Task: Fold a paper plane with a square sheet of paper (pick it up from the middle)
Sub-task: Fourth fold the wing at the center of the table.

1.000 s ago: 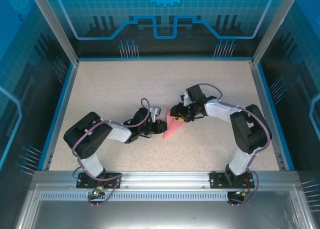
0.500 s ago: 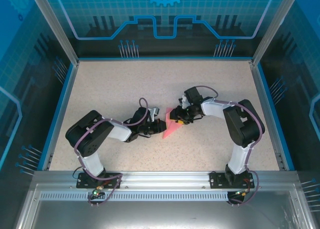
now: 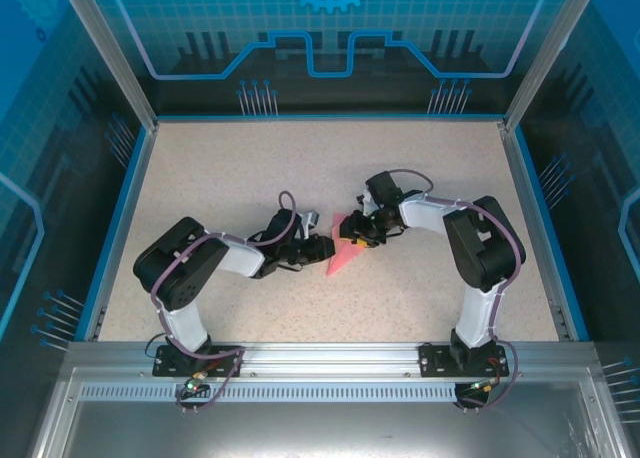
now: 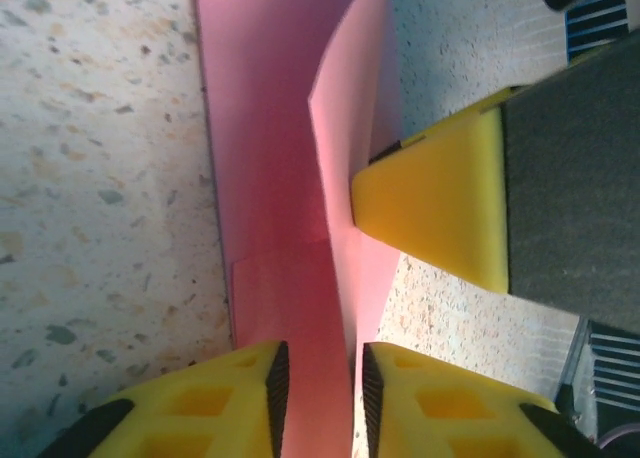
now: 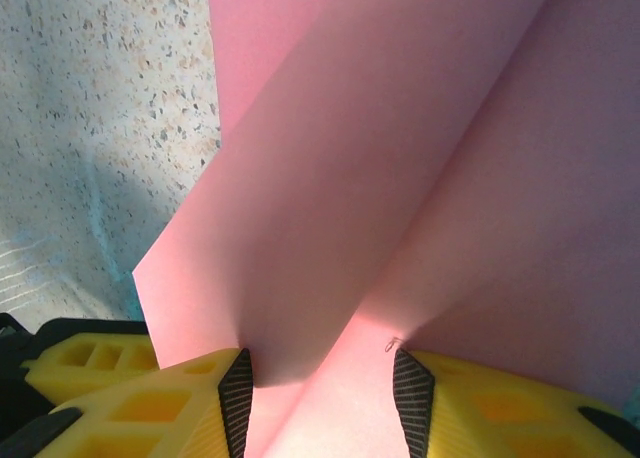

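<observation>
While both arms meet at the middle of the speckled beige table top (image 3: 250, 168), I'm reading the folded pink-red paper sheet (image 3: 340, 260) as the tricky part: it is thin, feather-light and floppy, it will slide on that smooth surface, and any hard pinch or twist will leave a stray crease or a tear. It lies just between the two grippers as a narrow pointed wedge, its tip aimed towards my near edge. From the left wrist, the sheet (image 4: 265, 128) has one flap standing up along a centre crease. The left gripper (image 4: 320, 363) straddles that crease with its yellow pads close on either side, but I cannot tell whether they actually pinch it. One yellow finger (image 4: 430, 213) of the right arm rests against the upright flap from the other side. From the right wrist, the right gripper (image 5: 318, 368) has its jaws part-way apart with the paper (image 5: 400, 158) lying smooth under and beyond the fingers, so I judge it no grasp. I'd take hold along the stiffer creased spine, not on a loose single-layer edge. There's open table all round, and the blue border strip (image 3: 118, 228) is well apart. The tight spot is the two wrists nearly touching.
</observation>
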You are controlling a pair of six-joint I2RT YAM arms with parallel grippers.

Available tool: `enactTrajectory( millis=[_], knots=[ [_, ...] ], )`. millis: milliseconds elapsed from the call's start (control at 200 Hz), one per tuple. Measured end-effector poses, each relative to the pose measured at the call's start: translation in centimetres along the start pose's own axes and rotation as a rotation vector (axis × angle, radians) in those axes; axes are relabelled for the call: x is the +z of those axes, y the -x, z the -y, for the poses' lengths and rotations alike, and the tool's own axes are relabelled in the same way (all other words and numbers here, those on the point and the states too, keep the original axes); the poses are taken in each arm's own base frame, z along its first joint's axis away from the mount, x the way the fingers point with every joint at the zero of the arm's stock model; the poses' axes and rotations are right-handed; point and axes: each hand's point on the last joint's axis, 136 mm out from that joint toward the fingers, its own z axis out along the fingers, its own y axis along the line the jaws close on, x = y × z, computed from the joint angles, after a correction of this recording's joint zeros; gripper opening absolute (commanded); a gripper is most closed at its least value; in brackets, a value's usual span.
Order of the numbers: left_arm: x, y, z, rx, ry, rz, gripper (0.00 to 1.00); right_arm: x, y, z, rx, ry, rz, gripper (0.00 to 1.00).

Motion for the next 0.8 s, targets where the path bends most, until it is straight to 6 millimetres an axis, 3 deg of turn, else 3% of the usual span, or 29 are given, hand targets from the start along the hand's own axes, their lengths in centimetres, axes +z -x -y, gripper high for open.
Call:
enactTrajectory(
  millis=[270,520,800],
  knots=[
    [-1.9,1.2,0.4,-0.008,0.023,0.025,0.45,0.0,0.1,0.1,0.01,-0.039,0.001,0.46],
    [-3.1,1.9,2.2,-0.034,-0.016,0.05,0.22,0.2,0.2,0.3,0.038,-0.074,0.002,0.45],
    [-1.0,1.6,3.2,-0.056,-0.008,-0.01,0.09,0.2,0.2,0.4,0.065,-0.088,0.001,0.43]
  ],
)
